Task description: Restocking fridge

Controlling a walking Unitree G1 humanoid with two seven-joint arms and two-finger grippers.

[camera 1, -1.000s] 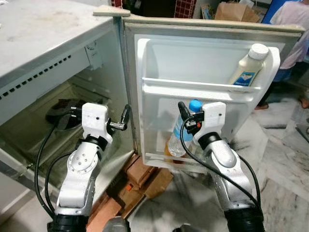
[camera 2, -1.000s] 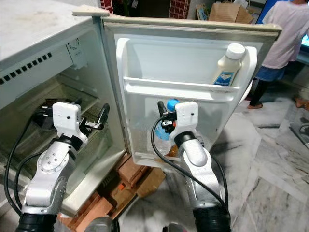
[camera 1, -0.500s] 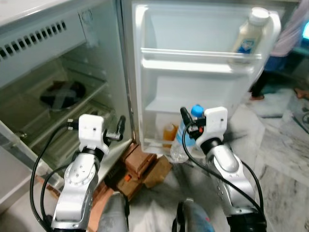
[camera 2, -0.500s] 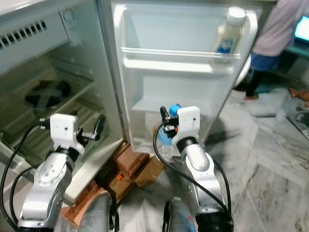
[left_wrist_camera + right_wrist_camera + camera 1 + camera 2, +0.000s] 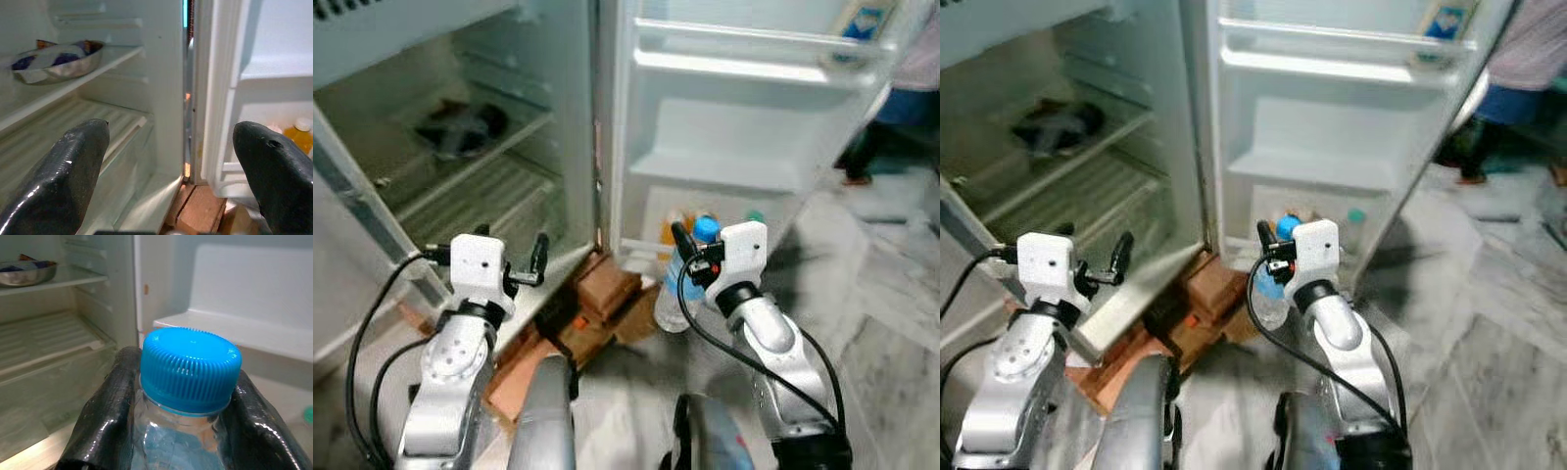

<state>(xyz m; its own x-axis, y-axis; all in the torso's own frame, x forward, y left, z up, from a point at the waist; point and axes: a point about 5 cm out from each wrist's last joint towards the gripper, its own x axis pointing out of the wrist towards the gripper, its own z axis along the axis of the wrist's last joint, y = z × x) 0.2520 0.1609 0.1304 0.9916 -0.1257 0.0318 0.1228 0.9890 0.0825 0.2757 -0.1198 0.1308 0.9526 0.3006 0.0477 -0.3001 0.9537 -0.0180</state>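
I have the water bottle (image 5: 677, 284) gripped in my right claw (image 5: 690, 262), fingers clamped on either side of its neck just under the blue cap (image 5: 190, 367). The bottle hangs upright, long axis vertical, in front of the open fridge door (image 5: 754, 147) and low down, roughly level with the door's bottom shelf (image 5: 705, 240). That shelf lies straight ahead of the claw and just beyond it, so the move I judge comes next is a short push forward and a little up over the shelf's front rail.

Room is the concern. An orange bottle (image 5: 674, 227) already stands at the hinge end of that shelf, and a green-capped item (image 5: 755, 216) stands further along; the gap between them looks like the open slot, though I can't tell how wide it is. The middle door shelf (image 5: 734, 171) hangs above, so the cap has to stay under its lip.

My left claw (image 5: 521, 266) is spread wide and empty, held before the main compartment, near the wire shelf (image 5: 480, 196) and below the shelf that carries a metal bowl (image 5: 56, 56). It is farther from the door than the right arm, so the right does the placing. Bricks (image 5: 602, 294) prop the fridge's base below.
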